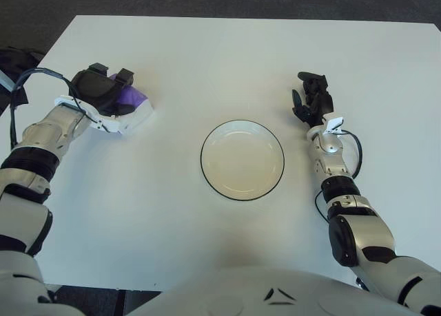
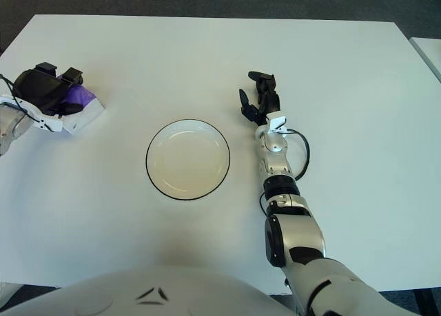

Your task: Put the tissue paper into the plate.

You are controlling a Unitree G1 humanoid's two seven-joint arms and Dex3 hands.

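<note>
While the empty plate [image 1: 242, 160] waited nearest, the right hand [image 1: 310, 99] hung at its two o'clock, fingers loosely spread and holding nothing. Farther out at ten o'clock, the left hand [image 1: 103, 92] clasped the tissue pack [image 1: 133, 109]; a firm grip before lifting seemed wise.

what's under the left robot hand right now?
The purple-and-white tissue pack on the table, its right end showing past the left robot hand. The rest is covered, so finger contact underneath can't be seen. The plate holds nothing.

Bare table [image 1: 172, 82] lies open, seemingly unobstructed, toward the plate [image 1: 242, 160].
</note>
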